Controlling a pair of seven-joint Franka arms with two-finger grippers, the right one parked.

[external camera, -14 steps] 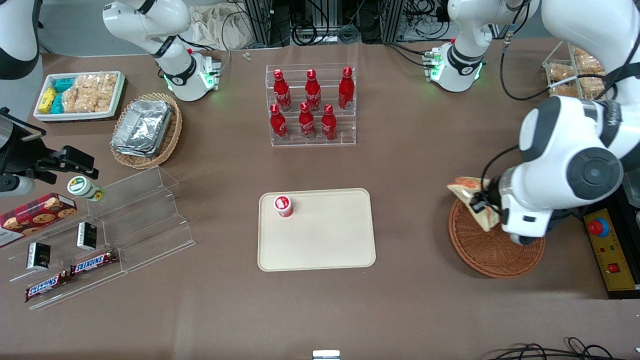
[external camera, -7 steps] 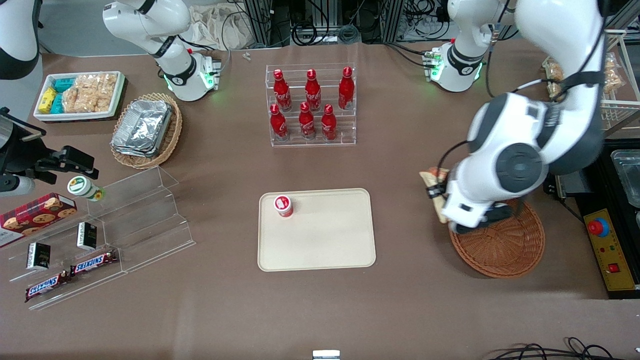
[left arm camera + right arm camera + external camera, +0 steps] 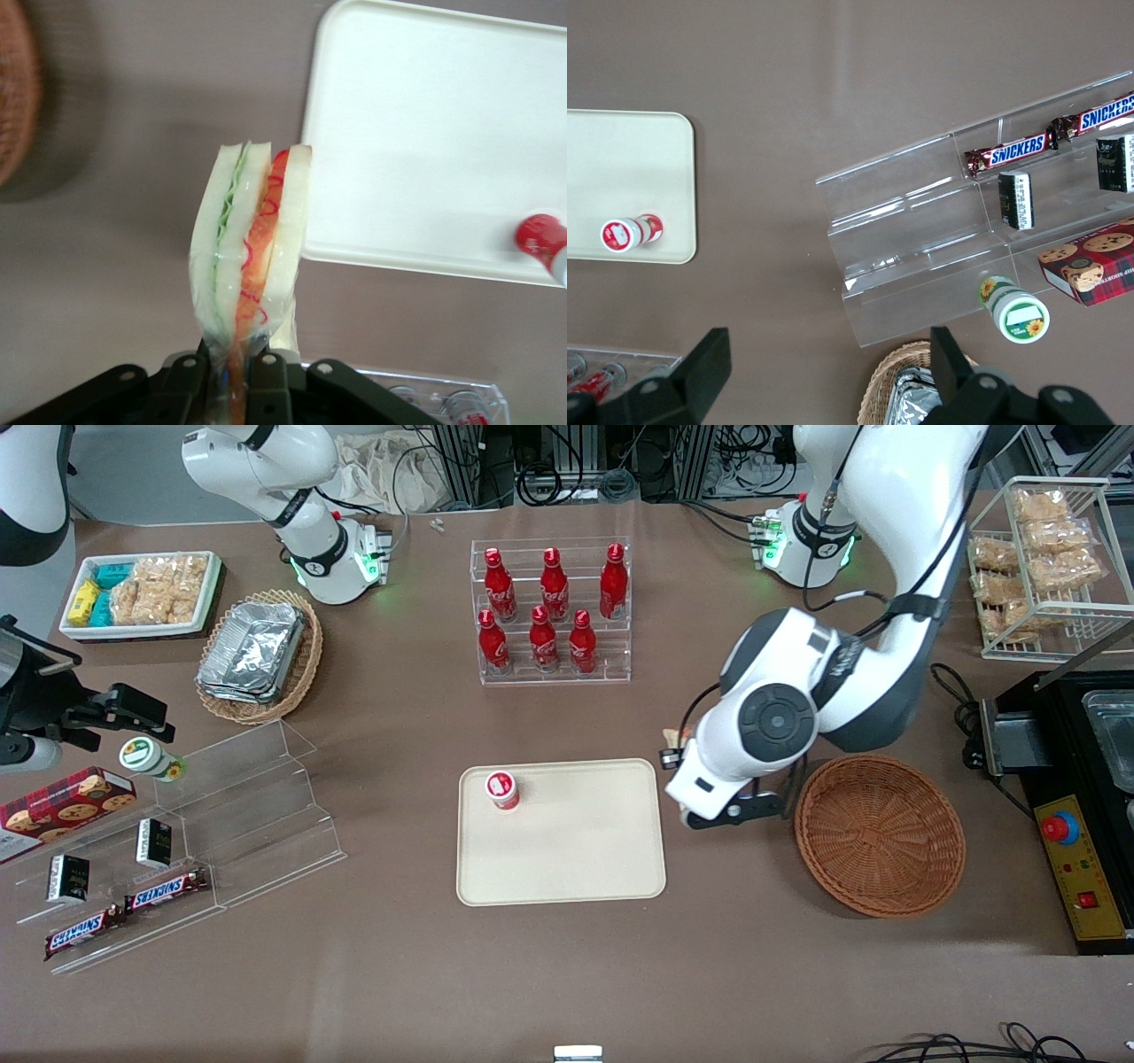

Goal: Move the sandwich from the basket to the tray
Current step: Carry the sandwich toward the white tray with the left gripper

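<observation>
The sandwich point(image 3: 252, 230), a white-bread wedge in clear wrap with green and orange-red filling, hangs in the air with my left gripper point(image 3: 232, 367) shut on its narrow end. It hovers over bare table just beside the short edge of the cream tray point(image 3: 567, 859) point(image 3: 425, 133), between tray and basket. In the front view only a tip of the sandwich point(image 3: 678, 736) shows past the arm's wrist, which hides the fingers. The reddish-brown wicker basket point(image 3: 877, 833) point(image 3: 13, 97) has nothing in it.
A small red-capped bottle point(image 3: 501, 789) point(image 3: 542, 241) stands on the tray's corner farthest from the basket. A clear rack of red cola bottles point(image 3: 551, 611) stands farther from the front camera. A black control box point(image 3: 1076, 868) sits beside the basket.
My left gripper has carried the sandwich sideways from above the basket toward the tray, and somewhat lower.
</observation>
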